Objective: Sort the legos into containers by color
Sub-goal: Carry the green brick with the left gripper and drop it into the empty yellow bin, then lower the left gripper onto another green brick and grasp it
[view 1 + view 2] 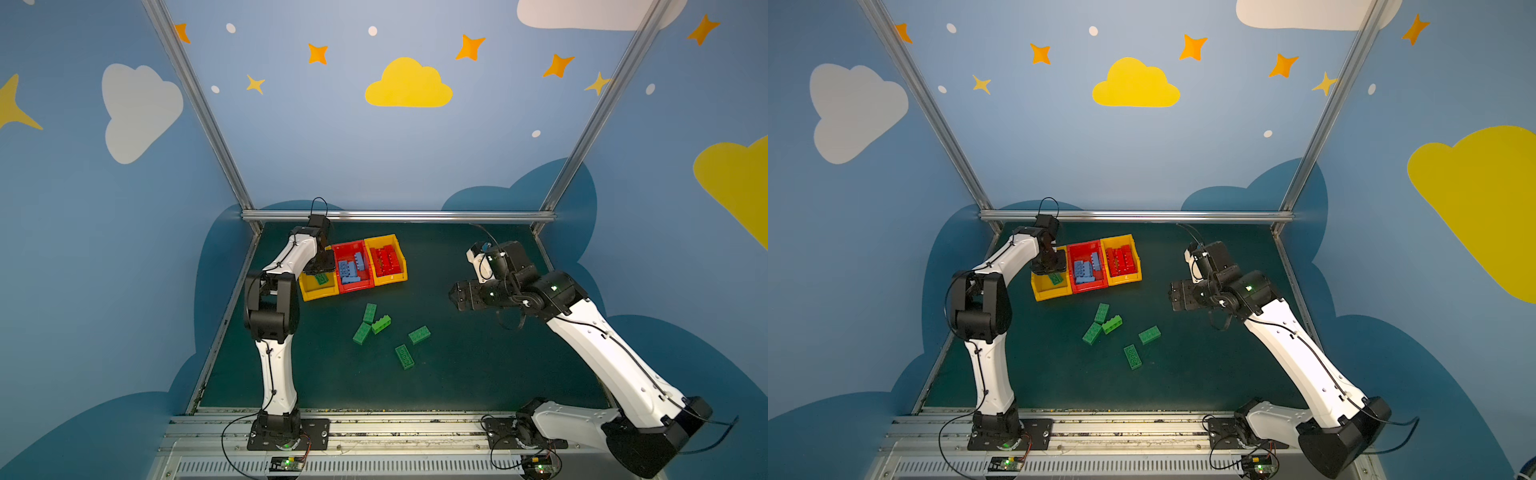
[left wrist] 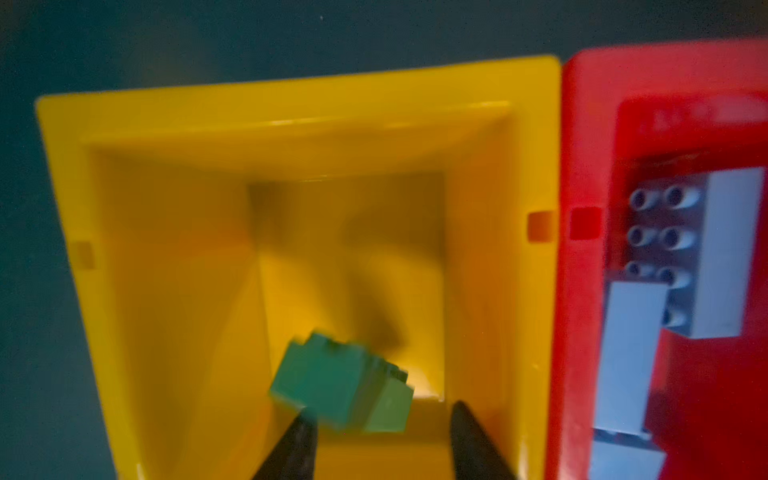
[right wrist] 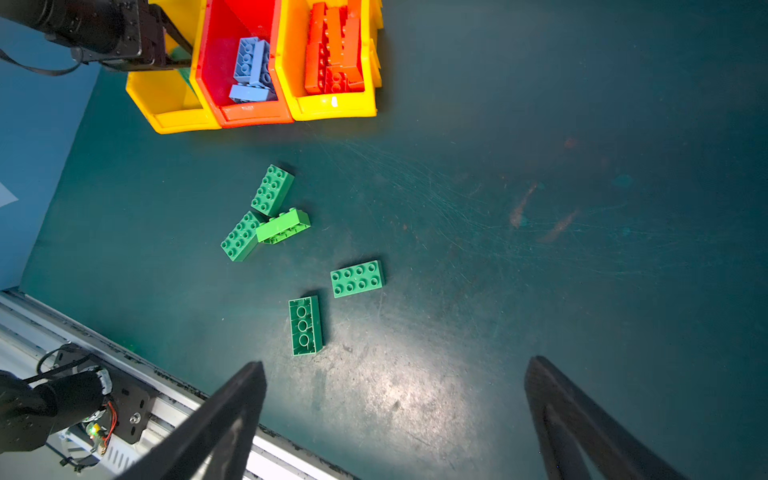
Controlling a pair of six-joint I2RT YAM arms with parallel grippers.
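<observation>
On the dark counter (image 1: 478, 365) five green legos (image 3: 357, 278) lie loose. The left gripper (image 2: 380, 413) hangs over the end yellow container (image 2: 291, 124), jaws apart, with a green lego (image 2: 343, 390) inside it. Best to lift straight up, clear of the walls. The right gripper (image 3: 397, 363) gapes empty.

No writing, brand or number is legible. A small white mark (image 3: 334, 101) on the front wall of the yellow plastic bin (image 3: 353, 111) holding red studded bricks (image 3: 332, 54), well ahead of the right gripper (image 3: 397, 361), is too small to read.
</observation>
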